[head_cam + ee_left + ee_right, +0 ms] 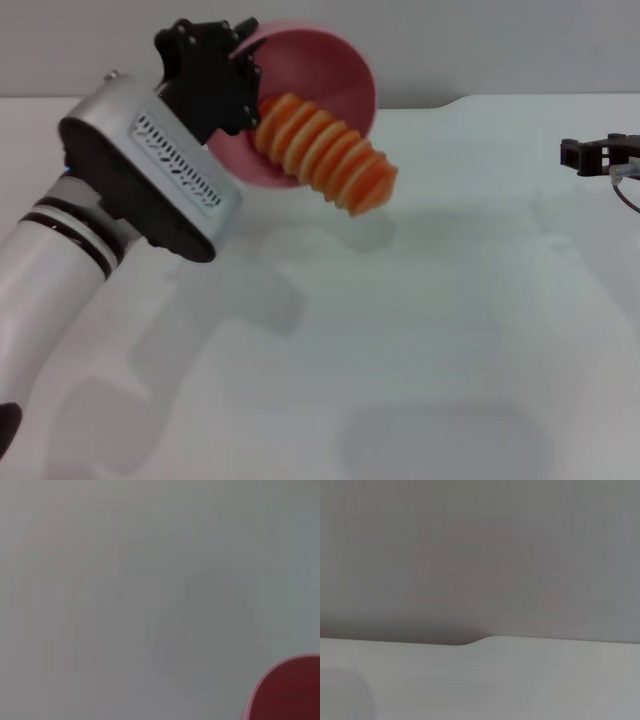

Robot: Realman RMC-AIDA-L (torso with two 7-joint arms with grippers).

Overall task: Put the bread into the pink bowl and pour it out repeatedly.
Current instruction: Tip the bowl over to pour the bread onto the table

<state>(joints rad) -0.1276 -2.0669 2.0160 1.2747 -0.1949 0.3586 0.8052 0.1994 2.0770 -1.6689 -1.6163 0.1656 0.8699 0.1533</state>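
Sliding out of the tipped bowl [335, 75], the bread [325, 153] hangs half past the rim, lower end over the table [420, 330], upper end inside. The left gripper [235, 75] is clamped on the bowl's rim, just beside the bread's upper end. Only the head view shows the bread; the left wrist view catches a corner of bowl [290, 690]. The right gripper [600, 153] sits far right, fingers unreadable.

No text, label, brand, number or sign can be read in any of the three views. The nearest thing to a marking is a patch of small perforations [178, 160] on the silver wrist housing just behind the left end effector [238, 70], and it forms no letters.
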